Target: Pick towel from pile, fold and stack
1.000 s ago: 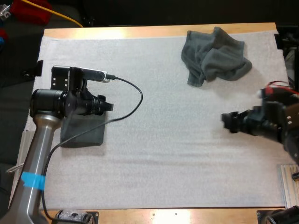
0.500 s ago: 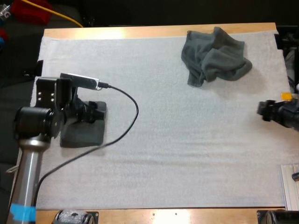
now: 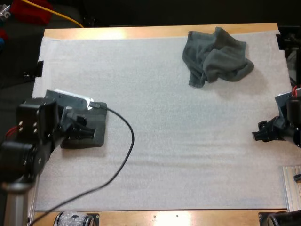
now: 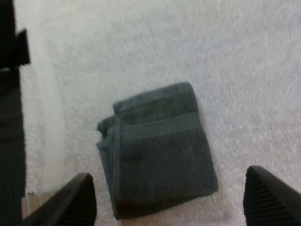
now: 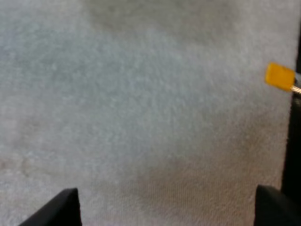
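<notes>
A folded dark grey-green towel (image 3: pixel 96 127) lies flat at the mat's left side, partly under my left arm. My left gripper (image 3: pixel 79 134) hangs over it, open, with the folded towel (image 4: pixel 160 150) between and below its spread fingers (image 4: pixel 70 200), which stay clear of it. A crumpled towel (image 3: pixel 216 56) of the same colour sits in a heap at the far right of the mat. My right gripper (image 3: pixel 261 133) is well above the mat at the right edge, well in front of that heap. It is open over bare mat (image 5: pixel 141 94), holding nothing.
The white mat (image 3: pixel 178 141) stretches wide between the two arms. A metal rail (image 3: pixel 291 188) lies at the table's near right corner. The wooden table edge (image 3: pixel 160 32) runs along the far side. A small orange mark (image 5: pixel 280 76) shows beside the mat.
My left arm has drawn back toward the near left, leaving the folded towel on the mat. My right arm has pulled back to the right edge.
</notes>
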